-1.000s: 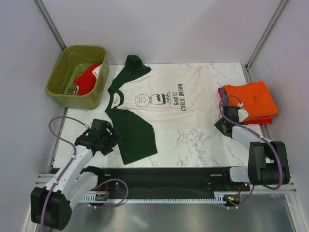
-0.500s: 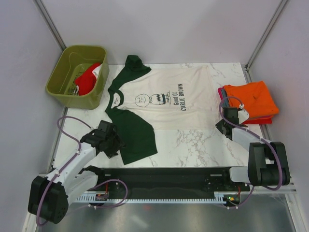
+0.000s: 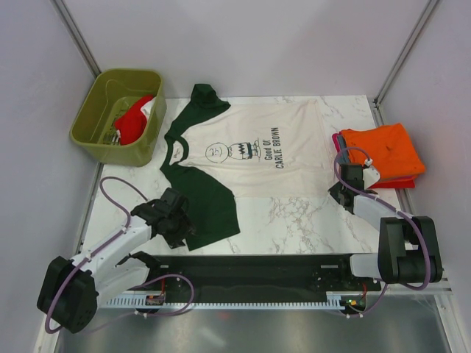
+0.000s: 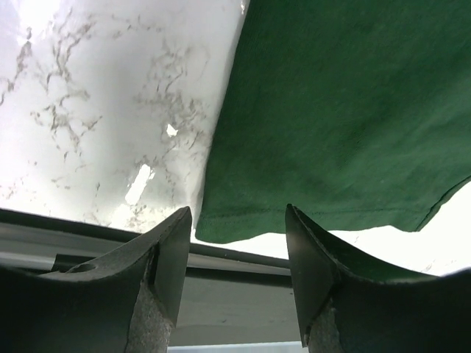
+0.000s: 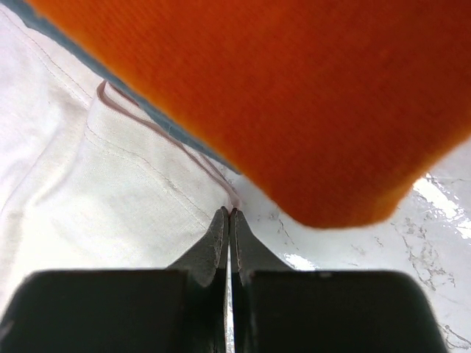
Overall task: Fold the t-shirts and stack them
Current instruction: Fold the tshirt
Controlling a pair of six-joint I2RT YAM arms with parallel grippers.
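Observation:
The cream t-shirt (image 3: pixel 257 158) with dark green sleeves and black print lies flat across the table. Its near green sleeve (image 3: pixel 210 206) also fills the left wrist view (image 4: pixel 338 110). My left gripper (image 3: pixel 184 229) is open at that sleeve's near corner. The sleeve hem lies ahead of its fingertips (image 4: pixel 239 220), and its corner shows between them. My right gripper (image 3: pixel 335 193) is shut, and its tips (image 5: pixel 229 213) pinch the cream shirt's hem corner (image 5: pixel 110 184). The folded orange t-shirt (image 3: pixel 383 151) sits on a stack at the right, close above the right gripper (image 5: pixel 294 88).
The olive-green bin (image 3: pixel 96 136) stands at the back left with a red shirt (image 3: pixel 132 121) inside. A red layer (image 3: pixel 407 183) shows under the orange shirt. Metal frame posts rise at the back corners. The black rail (image 3: pixel 250 265) runs along the near edge.
My left gripper has moved right and nearer, up to the green sleeve's near corner. The right gripper has shifted only slightly at the hem corner. The shirts have not moved.

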